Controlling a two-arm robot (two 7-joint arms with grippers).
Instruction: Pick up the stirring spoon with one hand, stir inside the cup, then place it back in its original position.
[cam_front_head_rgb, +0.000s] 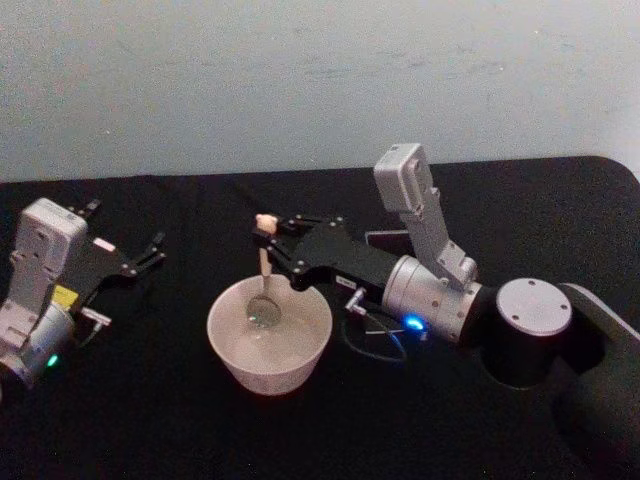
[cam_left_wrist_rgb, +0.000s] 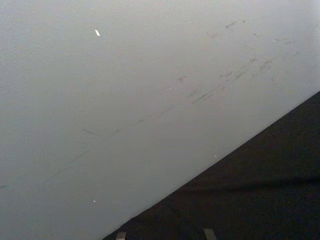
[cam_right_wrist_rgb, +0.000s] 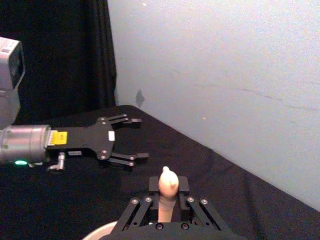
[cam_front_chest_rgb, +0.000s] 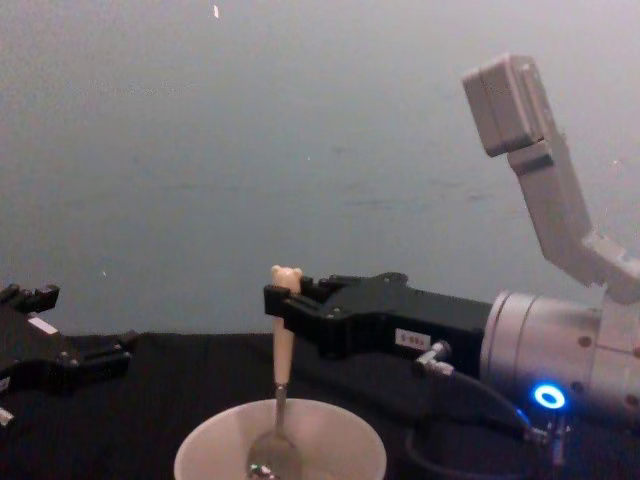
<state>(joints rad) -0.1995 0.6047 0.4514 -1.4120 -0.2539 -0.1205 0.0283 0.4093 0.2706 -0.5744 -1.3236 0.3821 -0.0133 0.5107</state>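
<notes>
Black-clothed table (cam_front_head_rgb: 150, 430) w/ pale wall (cam_front_head_rgb: 300, 80) behind is seen in head view: cream cup (cam_front_head_rgb: 268, 378) is set near centre, stirring spoon (cam_front_head_rgb: 264, 268) is held upright w/ its bowl down inside, handle clamped by right gripper (cam_front_head_rgb: 271, 245). Left gripper (cam_front_head_rgb: 125, 230) is parked well apart at left, fingers spread, nothing held. Left wrist view: wall & table edge are seen. Right wrist view: bear-head top is seen poking up betw. clenched fingers. Chest view: spoon's neck is seen passing cup rim, bowl low inside.
</notes>
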